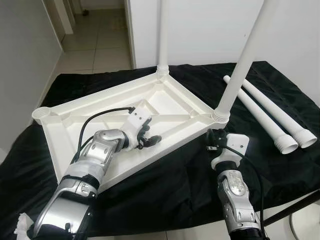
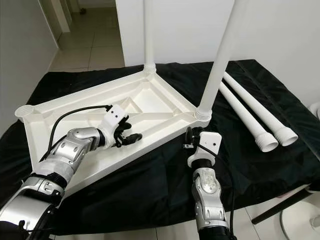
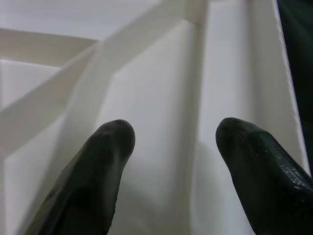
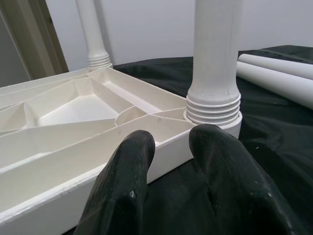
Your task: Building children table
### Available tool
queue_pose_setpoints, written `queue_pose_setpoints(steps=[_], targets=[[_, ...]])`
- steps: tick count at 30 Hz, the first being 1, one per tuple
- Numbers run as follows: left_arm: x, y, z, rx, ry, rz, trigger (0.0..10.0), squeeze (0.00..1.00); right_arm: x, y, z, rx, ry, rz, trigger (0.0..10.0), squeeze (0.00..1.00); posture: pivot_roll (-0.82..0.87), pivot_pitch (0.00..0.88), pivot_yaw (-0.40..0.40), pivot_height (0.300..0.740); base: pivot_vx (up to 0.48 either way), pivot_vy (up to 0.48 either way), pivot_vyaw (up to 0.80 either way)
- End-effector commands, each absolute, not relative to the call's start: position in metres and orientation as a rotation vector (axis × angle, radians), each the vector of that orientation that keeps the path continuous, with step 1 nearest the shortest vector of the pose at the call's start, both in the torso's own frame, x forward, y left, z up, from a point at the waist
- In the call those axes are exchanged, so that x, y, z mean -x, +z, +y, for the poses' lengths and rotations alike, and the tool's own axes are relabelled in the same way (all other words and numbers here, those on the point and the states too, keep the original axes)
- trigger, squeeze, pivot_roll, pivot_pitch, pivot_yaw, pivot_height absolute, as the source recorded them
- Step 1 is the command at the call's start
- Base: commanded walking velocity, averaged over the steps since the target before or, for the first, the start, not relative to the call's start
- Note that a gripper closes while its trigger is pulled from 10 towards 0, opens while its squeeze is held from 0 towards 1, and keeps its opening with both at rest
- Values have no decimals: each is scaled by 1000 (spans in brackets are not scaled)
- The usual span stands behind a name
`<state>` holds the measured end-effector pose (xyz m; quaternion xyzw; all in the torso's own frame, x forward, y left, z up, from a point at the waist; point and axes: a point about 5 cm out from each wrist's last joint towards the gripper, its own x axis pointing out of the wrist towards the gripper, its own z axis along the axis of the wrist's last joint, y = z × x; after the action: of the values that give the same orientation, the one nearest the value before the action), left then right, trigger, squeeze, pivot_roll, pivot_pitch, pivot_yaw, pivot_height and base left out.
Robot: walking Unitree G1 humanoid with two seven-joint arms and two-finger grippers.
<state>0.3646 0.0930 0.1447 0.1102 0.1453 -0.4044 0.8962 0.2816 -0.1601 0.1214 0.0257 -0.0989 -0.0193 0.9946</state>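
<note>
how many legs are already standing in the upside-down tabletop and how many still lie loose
Two in, two loose. Two legs stand upright in corner sockets of the tabletop; two loose legs lie flat on the black cloth.

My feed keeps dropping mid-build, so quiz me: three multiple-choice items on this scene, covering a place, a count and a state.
1. Where do the loose white plastic tube legs lie?
A. on the black cloth, on the robot's right
B. inside the tabletop
C. on the floor

2. How many legs stand in the upturned white plastic tabletop?
A. none
B. two
C. four

3. The left claw is:
A. shut on a leg
B. open over the tabletop
C. hanging below the table

1 A: both rest on the black cloth.
2 B: two upright, two loose.
3 B: fingers apart above the ribs.
</note>
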Motion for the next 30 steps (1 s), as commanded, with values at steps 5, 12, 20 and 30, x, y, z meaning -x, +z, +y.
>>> queue_pose_setpoints(steps=[5, 12, 20, 30], targets=[[-388, 180, 114, -223, -342, 70, 10000, 0, -283, 121, -157, -55, -37, -201, 10000, 0, -143, 0, 55, 740, 0, 0, 0], [-388, 192, 112, -196, -457, 11, 10000, 0, -283, 119, -157, -55, -36, -198, 10000, 0, -139, 0, 54, 740, 0, 0, 0], [-395, 175, 106, -255, -357, 173, 10000, 0, -286, 127, -154, -56, -20, -226, 10000, 0, -128, 0, 50, 740, 0, 0, 0], [-400, 170, 111, -266, -272, 247, 10000, 0, -277, 129, -152, -24, 43, -229, 10000, 0, -125, 0, 47, 740, 0, 0, 0]])
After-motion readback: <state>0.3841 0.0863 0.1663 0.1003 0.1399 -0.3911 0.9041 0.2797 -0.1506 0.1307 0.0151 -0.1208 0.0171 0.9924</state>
